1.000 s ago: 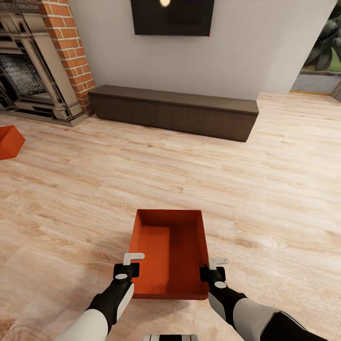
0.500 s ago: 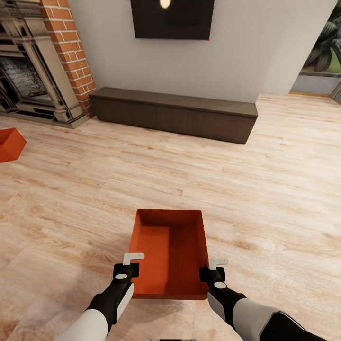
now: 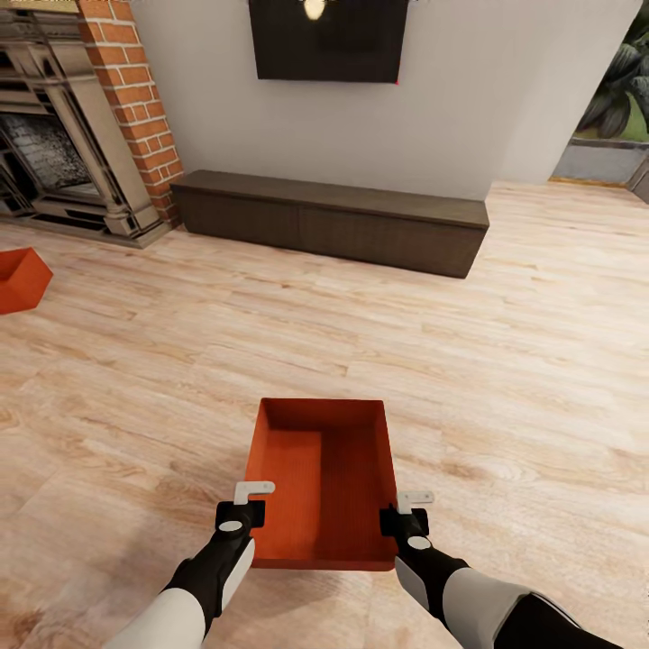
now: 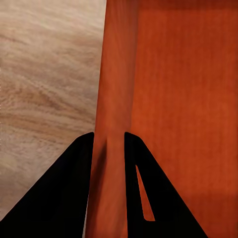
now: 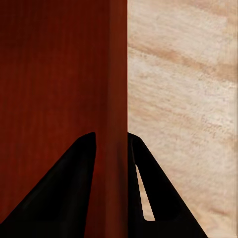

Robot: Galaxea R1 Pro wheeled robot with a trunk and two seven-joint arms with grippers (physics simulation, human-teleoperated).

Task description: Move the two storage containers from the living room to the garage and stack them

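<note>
An open-topped orange-red rectangular storage container with thin plain walls [image 3: 322, 482] sits squarely in front of the robot over the light wood plank floor [image 3: 505, 361] of the living room, its long axis running straight away from the trunk toward the long dark low cabinet [image 3: 332, 219] under the black wall TV [image 3: 326, 38]. The left gripper [image 3: 253, 492] is at the container's left long wall and the right gripper [image 3: 413, 498] at its right long wall, both near the end closest to the robot. In the left wrist view the 2 dark fingers [image 4: 64, 198] straddle that wall, 1 outside and 1 inside the box, jaws clamped on it; the right wrist view shows the same, its fingers [image 5: 69, 193] closed on the right wall. With both arms equally near and the grip at the near end, most of the box hangs forward of the jaws, so I judge the carry will tend to tip the far end down unless both arms move together. The 2nd orange-red container [image 3: 22, 279] lies well apart at the left edge of the head view, near the red brick fireplace [image 3: 86, 117]. The garage is not yet reached.
</note>
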